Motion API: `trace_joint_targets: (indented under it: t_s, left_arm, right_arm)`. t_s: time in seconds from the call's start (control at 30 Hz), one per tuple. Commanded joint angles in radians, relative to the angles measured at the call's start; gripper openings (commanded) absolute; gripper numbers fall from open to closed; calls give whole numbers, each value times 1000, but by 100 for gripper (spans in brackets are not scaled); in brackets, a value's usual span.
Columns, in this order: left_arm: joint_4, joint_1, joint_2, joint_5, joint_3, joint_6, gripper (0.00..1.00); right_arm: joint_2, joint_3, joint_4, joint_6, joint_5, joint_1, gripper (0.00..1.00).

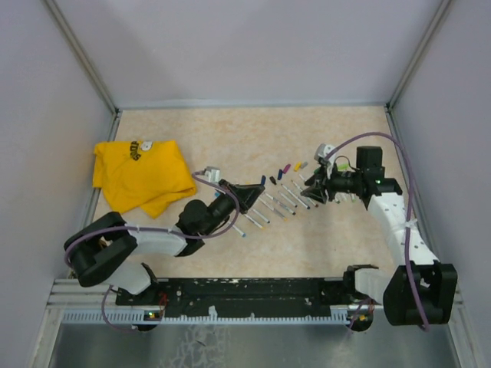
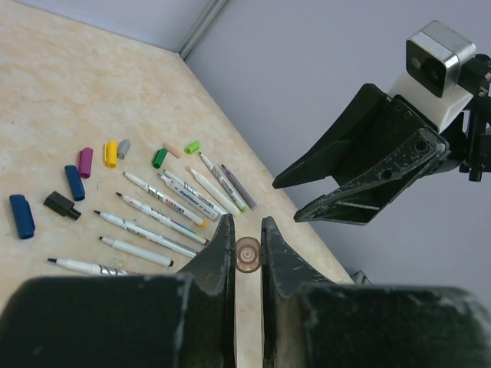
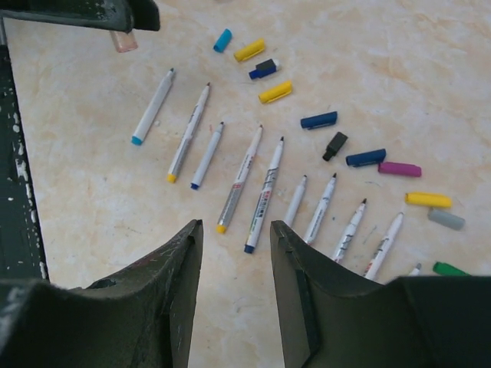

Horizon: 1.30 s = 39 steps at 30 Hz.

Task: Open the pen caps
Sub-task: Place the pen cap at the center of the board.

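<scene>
L gripper (image 2: pixel 246 227) narrow, clamping pen (image 2: pixel 248 254) end-on; pen end shows upper left in R wrist view, ahead of half-open, empty R gripper (image 3: pixel 235 227).

No legible text anywhere. Pen barrels (image 3: pixel 265 195) carry printed lines along their sides, dark with bits of red and blue, too small and blurred to read in either wrist view. Pen caps (image 3: pixel 318 120), just beyond the barrels' tips: any marking is too small to tell. Yellow shirt (image 1: pixel 142 178), well left of the pen barrels in the top view, has a dark print (image 1: pixel 136 151) near the collar and a white tag (image 1: pixel 149 143); neither resolves into letters.
</scene>
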Motion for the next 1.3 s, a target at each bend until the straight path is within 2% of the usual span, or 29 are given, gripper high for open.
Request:
trace_joint_targets:
  t_s: [0.0,0.13,0.43,0.83,1.27]
  left_arm:
    - [53,-2,-1,-33,-22,-100,0]
    - [52,-2,23,-62,-15,-179,0]
    - [86,-2,74,-162,14,-283,0]
    - [104,-8,165,-125,102,-333,0]
    - [108,-30,235,-64,167,-355,0]
  right_arm:
    - [-8,-28,107,63,44,111,41]
    - [-11,-48,184,135,131,189,41]
    - [8,-57,305,277,196,243,41]
    - [32,-60,381,409,178,299,41]
    - [54,-48,398,434,215,352,41]
